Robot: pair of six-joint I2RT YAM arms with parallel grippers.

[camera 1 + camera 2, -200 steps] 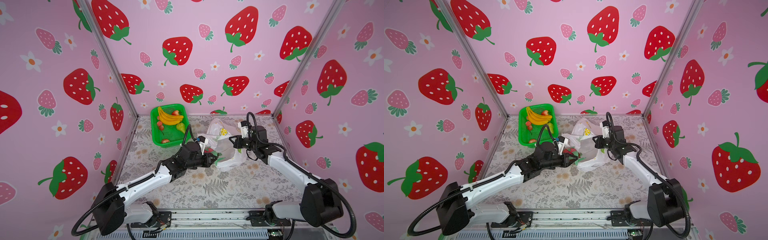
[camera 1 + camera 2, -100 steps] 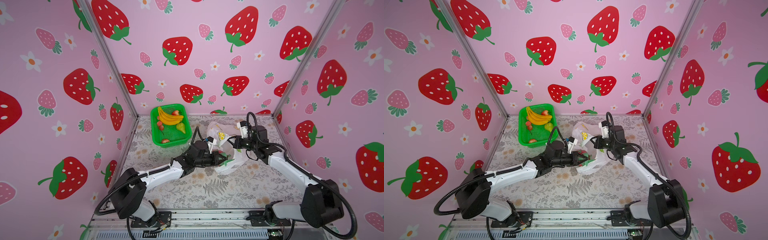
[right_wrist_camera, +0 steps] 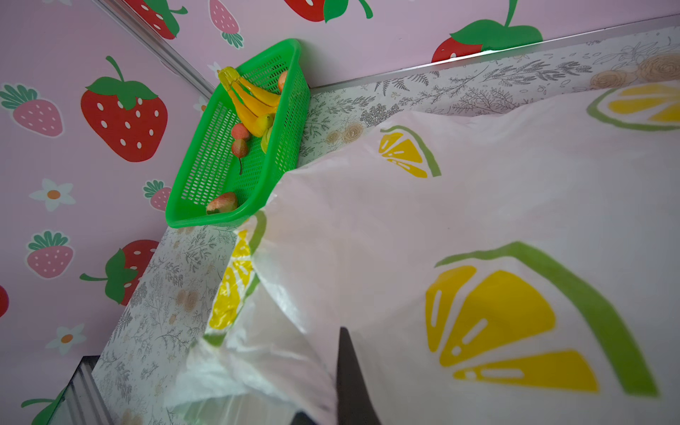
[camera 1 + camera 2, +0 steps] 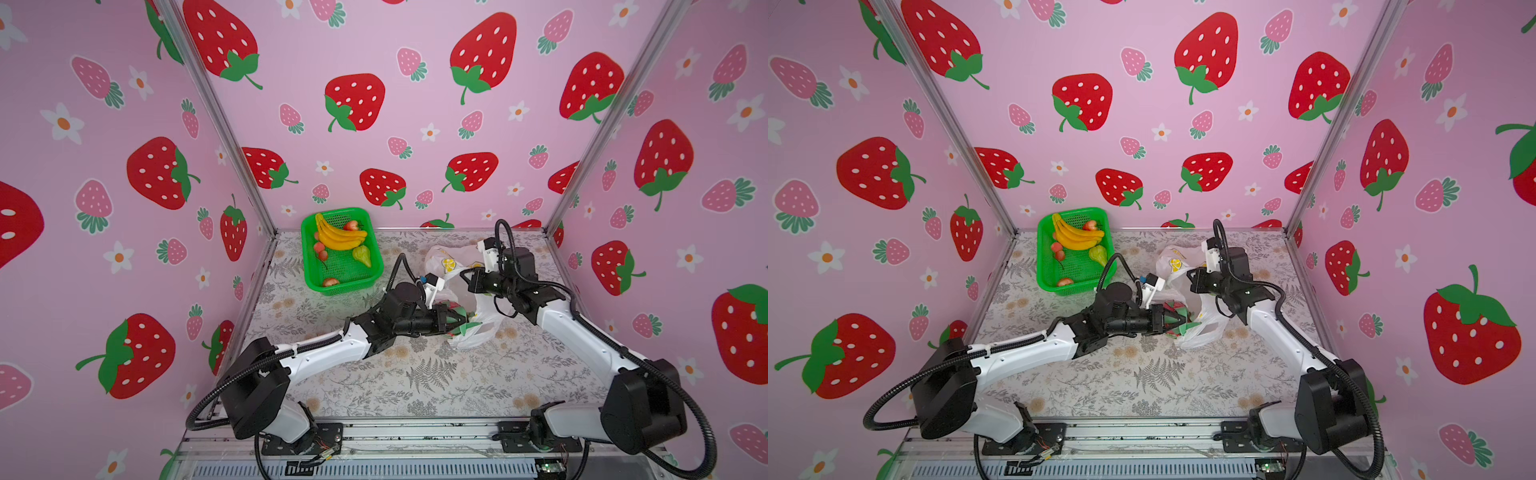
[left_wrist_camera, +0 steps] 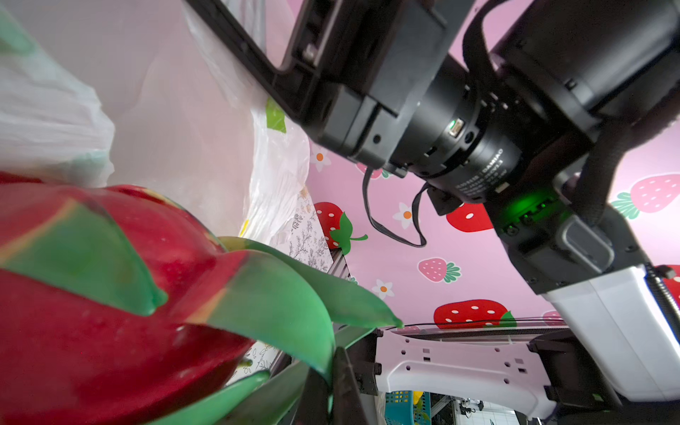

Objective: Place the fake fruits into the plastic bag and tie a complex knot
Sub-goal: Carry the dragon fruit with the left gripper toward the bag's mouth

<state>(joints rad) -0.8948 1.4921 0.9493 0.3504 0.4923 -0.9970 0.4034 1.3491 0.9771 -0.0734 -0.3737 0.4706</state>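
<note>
The dragon fruit is right at the mouth of the plastic bag. I cannot tell if it is all the way inside. The left claw is clamped on it and seems to pinch it by its green scales.

That could go wrong. The scales look thin and bendy, so the fruit may twist or slip out. If the claw lets go too soon, the fruit may roll out of the bag's mouth onto the table. The claw could also snag the thin bag and drag it along when it backs out. The right claw is shut on the bag's top edge and holds the mouth up. If that edge slips, the mouth may flop shut.

The fruit lies on its side. Its long way runs in line with the left claw, into the bag. Some green scale tips stick out sideways. Which end goes first I cannot tell.

Well apart from the bag, the green basket holds the banana bunch, the pear and small red fruits. None of these is in the bag yet.
</note>
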